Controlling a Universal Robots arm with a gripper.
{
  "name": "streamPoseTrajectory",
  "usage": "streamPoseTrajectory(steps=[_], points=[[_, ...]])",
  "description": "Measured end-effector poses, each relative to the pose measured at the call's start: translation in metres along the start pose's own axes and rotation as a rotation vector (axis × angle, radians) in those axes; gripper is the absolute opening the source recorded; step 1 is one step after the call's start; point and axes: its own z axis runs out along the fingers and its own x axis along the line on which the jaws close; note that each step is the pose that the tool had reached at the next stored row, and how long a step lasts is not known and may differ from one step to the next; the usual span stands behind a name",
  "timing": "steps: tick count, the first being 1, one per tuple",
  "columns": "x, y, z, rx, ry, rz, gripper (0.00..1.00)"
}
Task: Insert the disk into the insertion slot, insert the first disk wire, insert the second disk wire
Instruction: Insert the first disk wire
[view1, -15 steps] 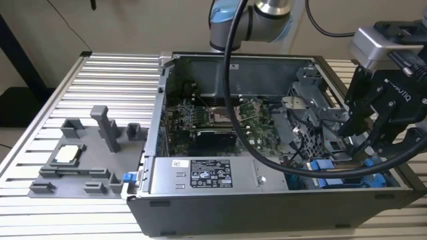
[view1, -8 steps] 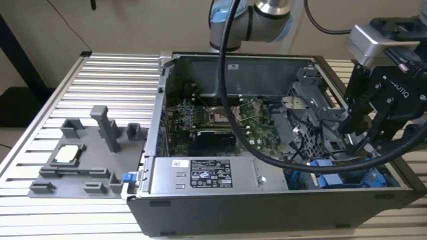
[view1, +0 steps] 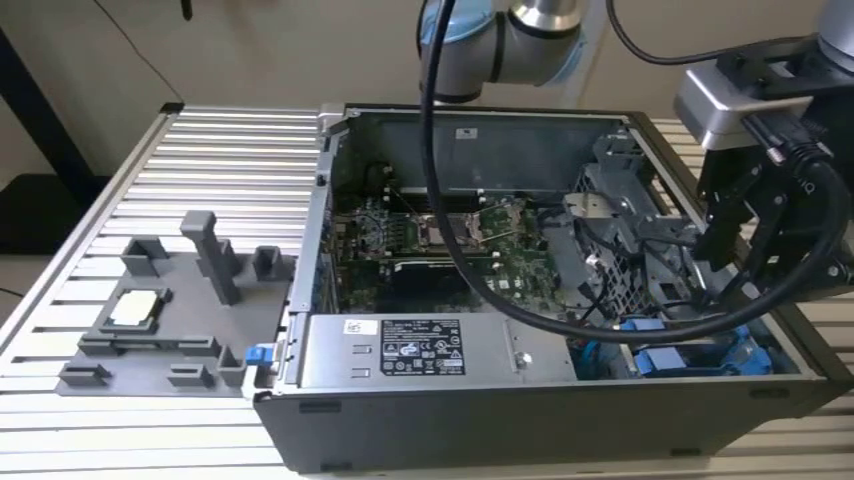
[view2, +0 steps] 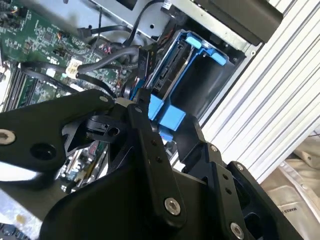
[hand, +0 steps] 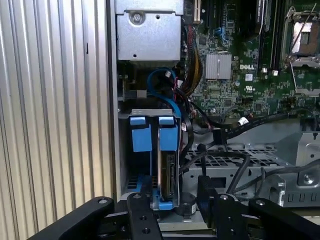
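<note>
Two black fingers of the gripper stood apart in the first wrist view, straddling the near end of the disk (whether either one actually touched its blue frame could not be judged). The disk sat on edge inside the insertion slot. Its blue tab was level with that of a second blue-framed carrier just beside it in the same grey cage. A blue cable looped near the cage toward the disk's far end, and black cables ran across the motherboard close by; where any of them ended was hidden.

In the second wrist view the gripper had a blue piece of the frame between its fingers, with the disk running away from them into the bay.

In the exterior view the gripper hung over the open computer case, at the exterior view's right, above the blue-trimmed cage. A silver power supply lay along the case's near side. The case rested on a slatted metal table, with a grey fixture right beside it at the exterior view's left.
</note>
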Motion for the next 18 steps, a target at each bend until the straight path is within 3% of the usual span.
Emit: streamPoseTrajectory(steps=[3, 5, 10, 15, 16, 18], points=[[-0.002, 0.0006, 0.0002, 0.0446, -0.0028, -0.004, 0.49], [-0.0053, 0.0011, 0.0013, 0.0645, -0.0038, -0.008, 0.49], [-0.0161, 0.0018, 0.006, 0.0811, -0.0035, -0.045, 0.49], [-0.0208, 0.0021, 0.0085, 0.1152, -0.0016, -0.088, 0.49], [-0.0216, 0.0022, 0.0086, 0.1199, 0.0008, -0.092, 0.49], [-0.0228, 0.0025, 0.0086, 0.1252, 0.0127, -0.096, 0.49]])
